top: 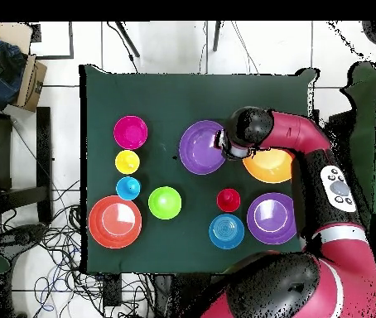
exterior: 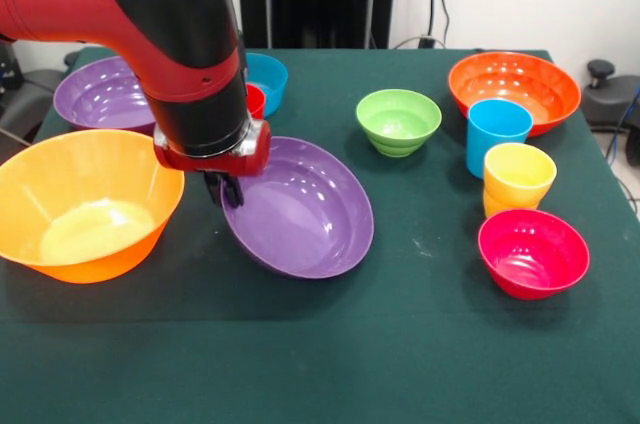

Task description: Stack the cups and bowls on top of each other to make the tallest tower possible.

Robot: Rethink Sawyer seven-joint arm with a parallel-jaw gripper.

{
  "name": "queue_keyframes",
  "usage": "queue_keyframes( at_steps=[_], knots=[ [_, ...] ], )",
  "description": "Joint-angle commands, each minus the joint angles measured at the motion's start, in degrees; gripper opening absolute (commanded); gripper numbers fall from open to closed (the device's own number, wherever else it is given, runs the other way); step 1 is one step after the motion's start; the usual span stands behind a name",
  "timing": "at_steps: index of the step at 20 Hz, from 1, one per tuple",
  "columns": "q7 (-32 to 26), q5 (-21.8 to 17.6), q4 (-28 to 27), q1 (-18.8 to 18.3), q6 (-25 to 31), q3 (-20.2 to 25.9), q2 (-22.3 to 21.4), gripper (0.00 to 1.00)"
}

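Observation:
My gripper (exterior: 228, 189) is shut on the left rim of a big purple bowl (exterior: 300, 209), which is tilted with that rim raised; in the overhead view the gripper (top: 222, 141) is at the bowl's (top: 198, 147) right rim. The biggest yellow-orange bowl (exterior: 85, 204) sits just left of it. A second purple bowl (exterior: 100, 94) is behind, partly hidden by the arm. A red cup (exterior: 255, 101) and a blue bowl (exterior: 268, 79) stand behind the gripper. A green bowl (exterior: 398, 121), orange bowl (exterior: 514, 89), light blue cup (exterior: 497, 134), yellow cup (exterior: 518, 179) and magenta-pink bowl (exterior: 532, 252) stand to the right.
The dark green table (exterior: 320, 344) ends close behind the orange bowl and at the right of the magenta-pink bowl. A cardboard box (top: 30, 81) and cables (top: 50, 248) lie on the floor beside the table.

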Motion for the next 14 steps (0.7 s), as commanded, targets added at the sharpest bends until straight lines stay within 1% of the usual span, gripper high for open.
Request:
queue_keyframes(
  at_steps=[1, 10, 14],
  knots=[
    [-11.4, -5.4, -2.0, -0.3, -7.6, 2.8, 3.1, 0.00],
    [-11.0, -5.3, -1.7, 0.0, -8.5, 2.3, 3.0, 0.00],
    [-9.9, -5.9, -1.0, 0.3, -9.8, 1.9, 2.9, 0.00]
  ],
)
